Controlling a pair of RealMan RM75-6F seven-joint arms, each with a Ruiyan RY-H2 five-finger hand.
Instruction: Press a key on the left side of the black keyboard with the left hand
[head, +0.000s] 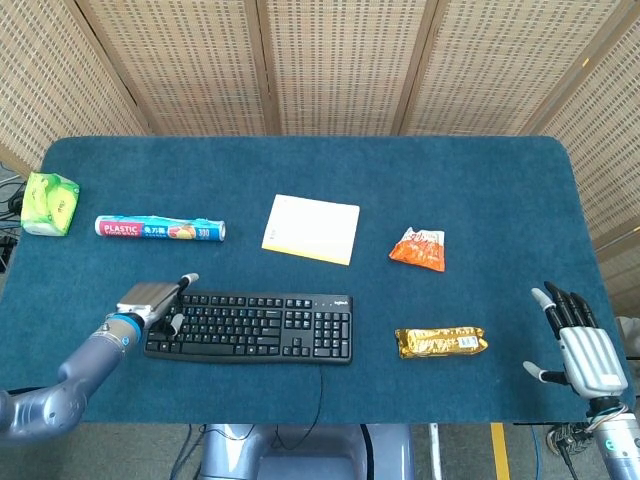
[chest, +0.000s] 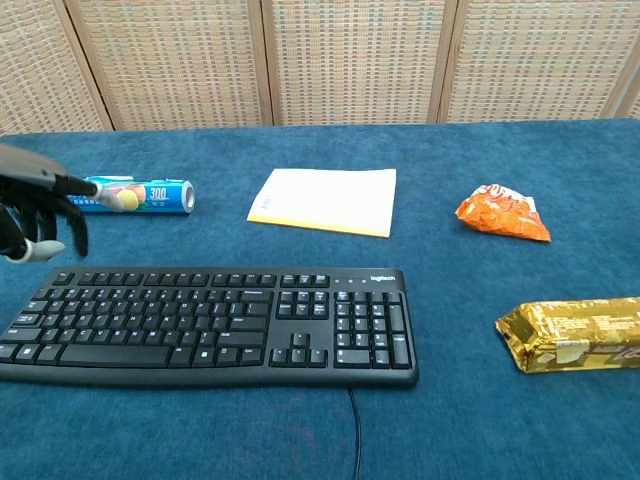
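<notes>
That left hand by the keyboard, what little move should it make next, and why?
Probably up and back, away from the keyboard: the left hand hovers above the black keyboard, touching no key, one of its fingers stretched over the left end, and the press there seems already done.

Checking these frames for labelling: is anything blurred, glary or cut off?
Head view: evenly lit, sharp, no glare; right robot hand sits near the frame corner. Chest view: left robot hand is slightly soft and cropped at the edge; keyboard is crisp.
</notes>
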